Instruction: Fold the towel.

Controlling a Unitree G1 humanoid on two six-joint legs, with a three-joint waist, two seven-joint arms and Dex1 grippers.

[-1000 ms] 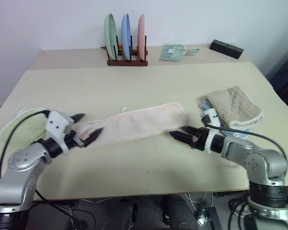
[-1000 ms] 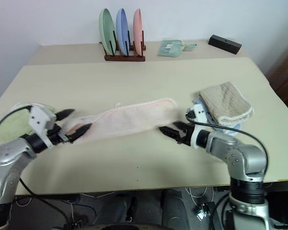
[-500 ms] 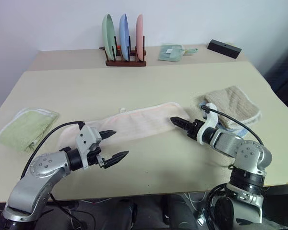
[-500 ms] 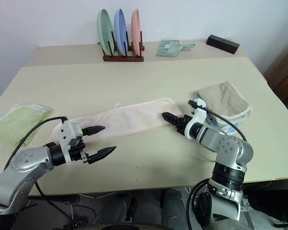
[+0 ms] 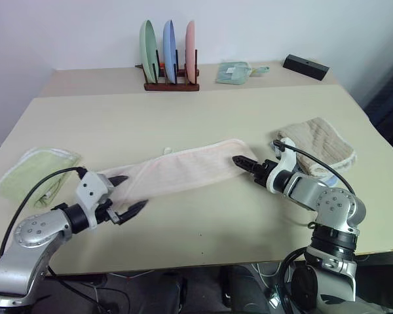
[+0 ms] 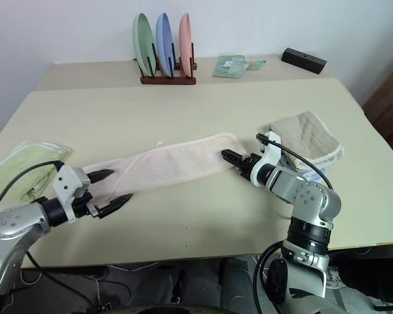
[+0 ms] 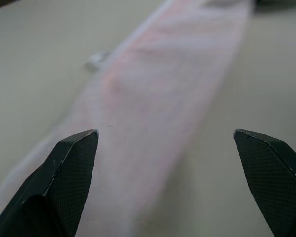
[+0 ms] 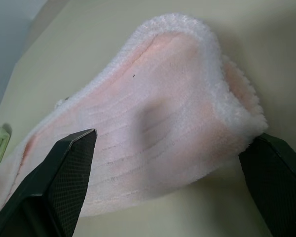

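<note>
Now both sets of jaws stand wide open and hold nothing. The right gripper [image 5: 243, 163] points at the towel's right end, its fingertips close to the rolled cream edge; in the right wrist view that end of the towel [image 8: 153, 123] lies between the 2 fingers [image 8: 64, 168], though whether they touch it I cannot tell. The left gripper [image 5: 126, 195] hovers at the towel's left end, 1 finger over the cloth and the other over bare desk [image 5: 203, 118] just in front of it. In the left wrist view the pink strip [image 7: 153, 113] runs away between the 2 fingers, with the small loop tab [image 7: 96, 60] sticking out at its far edge.

The towel [image 5: 177, 171] lies flat as a long narrow band across the middle of the desk, slanting from near left to farther right. A green towel [image 5: 33, 176] rests at the left edge, well apart from the pink one. A beige towel [image 5: 321, 147] sits folded just beyond the right arm, on something blue and white. At the back, a wooden rack [image 5: 171, 84] holds 3 plates upright: green, blue, pink. Right of it lie a small green packet [image 5: 234, 72] and a black box [image 5: 306, 66].
</note>
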